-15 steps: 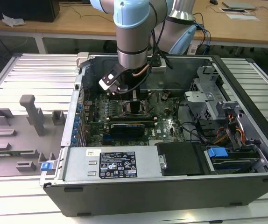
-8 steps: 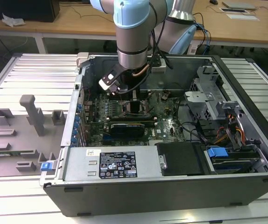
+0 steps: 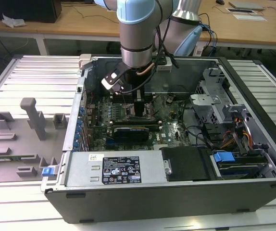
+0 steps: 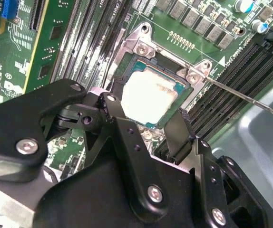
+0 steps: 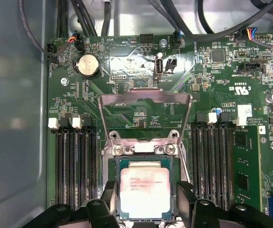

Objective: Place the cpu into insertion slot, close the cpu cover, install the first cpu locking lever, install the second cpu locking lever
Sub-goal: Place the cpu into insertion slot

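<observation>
The cpu (image 5: 145, 192), a square chip with a dull silver top, lies flat within the insertion slot (image 5: 146, 159) on the green board. My gripper (image 5: 146, 197) straddles it, and the black fingers (image 5: 109, 197) are open on two opposite sides of the chip. In the second wrist view the cpu (image 4: 148, 97) appears between the fingertips of the gripper (image 4: 147, 114). The cpu cover (image 5: 146, 97) stands swung up behind the slot, its window open. A thin locking lever (image 4: 246, 96) sticks out, raised, beside the slot. In the exterior view the gripper (image 3: 139, 109) is down inside the computer case.
Long black memory slots (image 5: 74, 161) flank the socket on both sides. A black card (image 3: 131, 130) lies just in front of the gripper. The case wall (image 3: 128, 168), drive cage (image 3: 215, 103) and cables (image 3: 234, 137) surround the board. Grey fixtures (image 3: 32, 118) stand at the exterior view's left.
</observation>
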`<state>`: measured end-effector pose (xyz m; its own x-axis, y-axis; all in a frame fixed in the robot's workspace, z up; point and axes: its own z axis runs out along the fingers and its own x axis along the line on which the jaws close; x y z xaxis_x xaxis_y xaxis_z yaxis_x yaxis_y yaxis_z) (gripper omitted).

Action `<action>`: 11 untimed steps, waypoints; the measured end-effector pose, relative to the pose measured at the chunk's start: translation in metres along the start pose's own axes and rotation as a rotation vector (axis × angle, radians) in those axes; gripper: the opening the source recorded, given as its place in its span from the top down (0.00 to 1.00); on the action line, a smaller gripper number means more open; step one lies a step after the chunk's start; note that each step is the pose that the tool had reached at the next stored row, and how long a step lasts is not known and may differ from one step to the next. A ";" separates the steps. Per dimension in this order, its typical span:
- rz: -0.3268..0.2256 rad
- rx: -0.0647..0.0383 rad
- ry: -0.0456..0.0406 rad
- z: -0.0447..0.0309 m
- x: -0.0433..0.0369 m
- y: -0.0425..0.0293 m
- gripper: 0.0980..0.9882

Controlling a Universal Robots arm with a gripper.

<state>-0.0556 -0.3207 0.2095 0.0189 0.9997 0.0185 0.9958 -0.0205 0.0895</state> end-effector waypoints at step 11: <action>0.000 0.000 -0.0015 0.0000 0.0000 0.0000 0.85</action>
<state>-0.0556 -0.3207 0.2095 0.0190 0.9997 0.0170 0.9958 -0.0204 0.0895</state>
